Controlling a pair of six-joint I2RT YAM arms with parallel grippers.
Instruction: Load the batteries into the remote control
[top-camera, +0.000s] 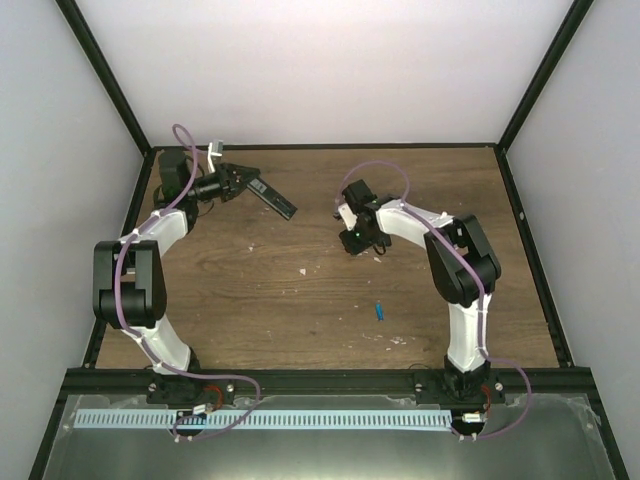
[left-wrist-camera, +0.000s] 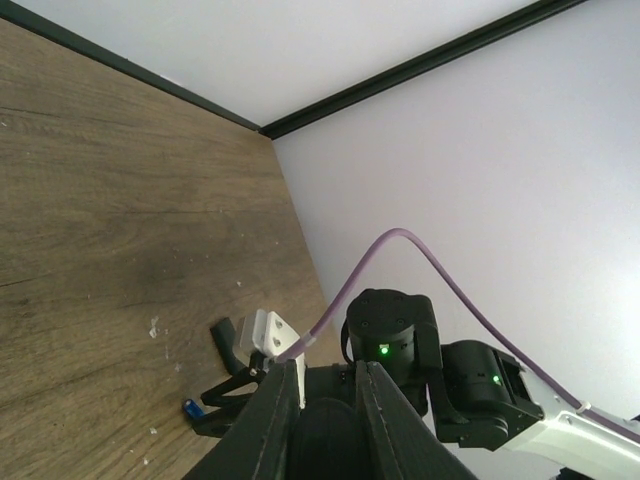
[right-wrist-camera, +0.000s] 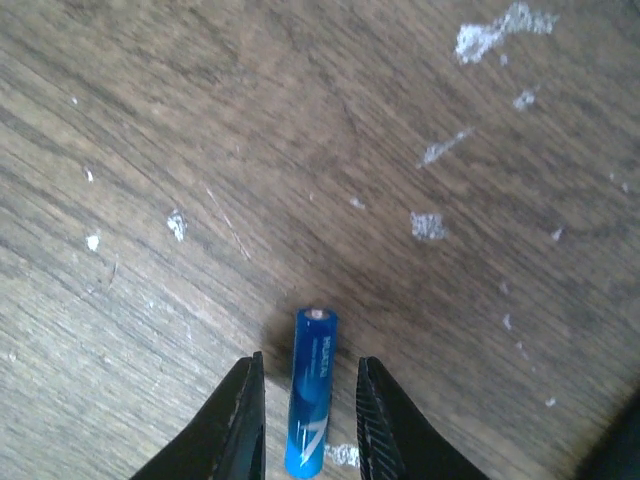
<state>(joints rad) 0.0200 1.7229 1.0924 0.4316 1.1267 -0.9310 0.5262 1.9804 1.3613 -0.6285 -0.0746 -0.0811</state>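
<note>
The remote control (top-camera: 272, 198), a slim black bar, juts out over the far left of the table, and my left gripper (top-camera: 248, 183) is shut on one end of it. The left wrist view shows its dark body (left-wrist-camera: 325, 445) clamped between the fingers of my left gripper (left-wrist-camera: 325, 372). My right gripper (top-camera: 352, 241) points down at mid-table. In the right wrist view a blue battery (right-wrist-camera: 312, 390) sits between the fingers of my right gripper (right-wrist-camera: 310, 380), which is open with a gap on either side. This battery (left-wrist-camera: 190, 407) also shows in the left wrist view. A second battery (top-camera: 380, 311) lies on the table nearer the front.
Pale specks of debris (top-camera: 303, 270) dot the wooden table (top-camera: 250, 290). Black frame posts and white walls close in the left, right and far sides. A small black piece (left-wrist-camera: 225, 335) is part of the right gripper in the left wrist view.
</note>
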